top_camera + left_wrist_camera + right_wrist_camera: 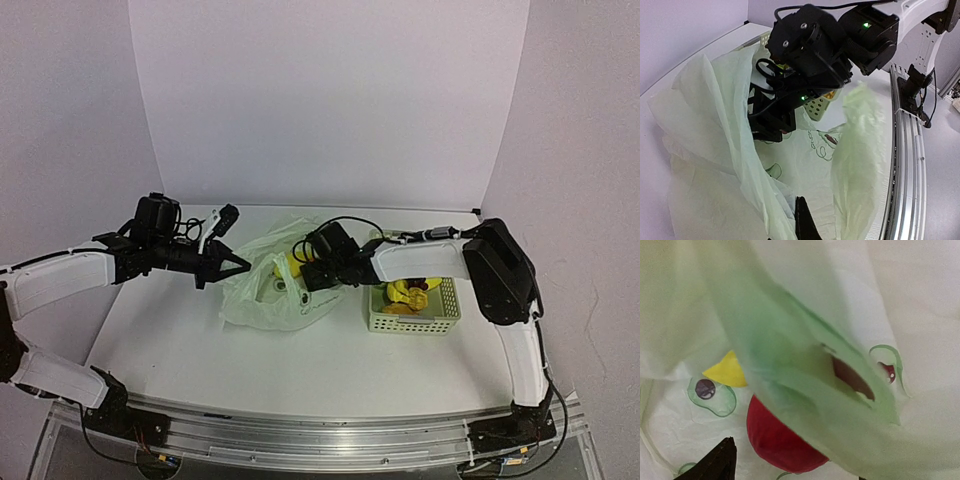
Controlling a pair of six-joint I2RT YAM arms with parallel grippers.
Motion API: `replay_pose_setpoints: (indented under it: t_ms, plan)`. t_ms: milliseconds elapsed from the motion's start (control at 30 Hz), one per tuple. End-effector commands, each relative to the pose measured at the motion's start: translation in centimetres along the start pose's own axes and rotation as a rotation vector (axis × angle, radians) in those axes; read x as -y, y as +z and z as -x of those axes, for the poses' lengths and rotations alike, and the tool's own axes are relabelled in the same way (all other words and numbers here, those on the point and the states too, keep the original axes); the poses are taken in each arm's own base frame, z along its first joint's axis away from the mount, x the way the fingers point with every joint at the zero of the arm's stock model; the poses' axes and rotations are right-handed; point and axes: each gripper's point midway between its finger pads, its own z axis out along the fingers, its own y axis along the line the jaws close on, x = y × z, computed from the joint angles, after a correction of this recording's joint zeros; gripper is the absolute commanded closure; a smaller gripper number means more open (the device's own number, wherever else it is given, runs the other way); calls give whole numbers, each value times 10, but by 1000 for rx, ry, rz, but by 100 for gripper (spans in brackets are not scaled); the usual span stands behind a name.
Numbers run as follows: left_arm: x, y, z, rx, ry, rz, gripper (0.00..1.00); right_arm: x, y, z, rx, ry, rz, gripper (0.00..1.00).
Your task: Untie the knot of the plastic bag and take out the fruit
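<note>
The plastic bag (258, 300) lies open at mid table; no knot shows and my left gripper holds up one handle end. My right gripper (305, 280) reaches into the bag's mouth. In the right wrist view its fingers (715, 466) stand open on either side of a red apple (775, 440), with a yellow fruit (729, 372) behind and a fold of bag (790, 365) draped across. My left gripper (232, 245) is shut at the bag's left edge. In the left wrist view one finger (802, 220) shows against the bag (705, 125), facing the right gripper (775, 117).
A pale green perforated basket (378, 318) holding yellow and orange fruit stands right of the bag, under the right arm; it also shows in the left wrist view (817, 105). White walls enclose the table on three sides. A metal rail (905, 165) runs along the near edge.
</note>
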Motion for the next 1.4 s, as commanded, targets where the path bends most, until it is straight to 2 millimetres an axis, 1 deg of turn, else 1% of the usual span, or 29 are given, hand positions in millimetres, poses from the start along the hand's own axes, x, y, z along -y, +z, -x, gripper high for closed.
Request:
replay_pose_setpoints:
  t_ms: [0, 33, 67, 133, 200, 300, 367, 433, 467, 567, 600, 667, 733, 800, 867, 1033, 1100, 1200, 1267, 1367]
  plan:
    - [0, 1, 4, 19, 49, 0, 100, -8, 17, -38, -104, -37, 49, 26]
    - [0, 1, 5, 22, 51, 2, 100, -16, 14, -44, -106, -66, 90, 27]
    - [0, 0, 7, 24, 55, 4, 100, -29, 8, -40, -72, -95, 139, 27]
    - [0, -1, 9, 32, 64, 9, 100, -48, -4, -41, 10, -183, 202, 26]
    - [0, -2, 10, 35, 68, 14, 100, -58, -23, -35, 64, -186, 258, 25]
    - [-1, -3, 12, 45, 80, 24, 100, -60, -44, -28, 120, -165, 312, 25]
    - [-2, -4, 14, 55, 101, 33, 100, -60, -57, -18, 149, -143, 326, 25]
    - [-6, -4, 15, 63, 130, 59, 100, -59, -69, -1, 194, -109, 329, 25]
    - [-9, -4, 15, 66, 149, 72, 100, -58, -75, 11, 220, -83, 324, 24]
    - [-17, -3, 17, 70, 246, 118, 100, -39, -82, 48, 301, 9, 214, 24]
    - [-18, -3, 19, 78, 290, 126, 100, -32, -83, 55, 320, 35, 167, 24]
    - [-17, -3, 16, 79, 363, 131, 100, -21, -82, 65, 344, 68, 103, 24]
    - [-17, -2, 13, 72, 415, 131, 100, -16, -74, 62, 335, 78, 72, 25]
    - [-18, -2, 13, 69, 442, 132, 100, -11, -65, 54, 319, 96, 44, 26]
    - [-19, -1, 15, 70, 450, 130, 100, -10, -58, 49, 303, 119, 48, 27]
    - [-22, 4, 18, 70, 436, 117, 100, -16, -41, 53, 287, 78, 65, 29]
    - [-23, 5, 20, 74, 427, 114, 100, -14, -28, 44, 249, 54, 63, 27]
    - [-25, 6, 22, 73, 413, 117, 100, -4, -10, 29, 186, 51, 56, 24]
    - [-24, 5, 22, 73, 408, 117, 100, -2, -2, 21, 160, 49, 58, 22]
    - [-23, 5, 20, 68, 399, 115, 100, -7, 6, 10, 116, 26, 72, 21]
